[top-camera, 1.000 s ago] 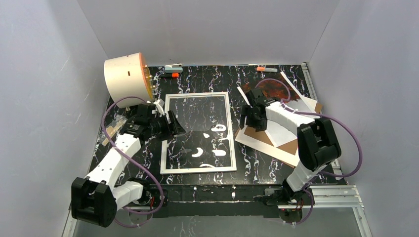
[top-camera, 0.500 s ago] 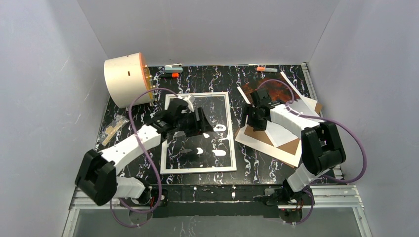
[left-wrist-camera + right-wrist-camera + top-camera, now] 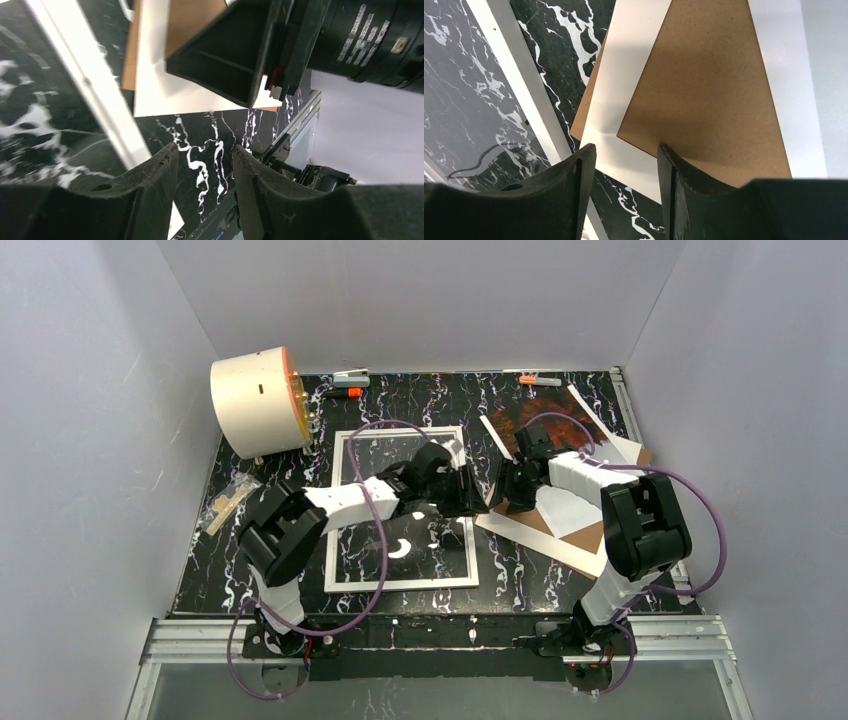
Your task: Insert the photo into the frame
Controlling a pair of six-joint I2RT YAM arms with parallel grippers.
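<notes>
Photo [image 3: 545, 422] lies flat at the far right of the counter [image 3: 520, 570], untouched, with its red-orange half showing behind the right arm. Left pincer [image 3: 202, 150] is spread with nothing between its fingers, hovering over bare counter just right of the frame [image 3: 90, 90] and its white edge. Right pincer [image 3: 626, 150] is spread too and empty, poised over the corner of the brown board [image 3: 714, 90] and the white sheet [image 3: 624, 90] under it. The two pincers sit close together, almost tip to tip. Out from them, the frame lies flat mid-counter, left of that stack.
</notes>
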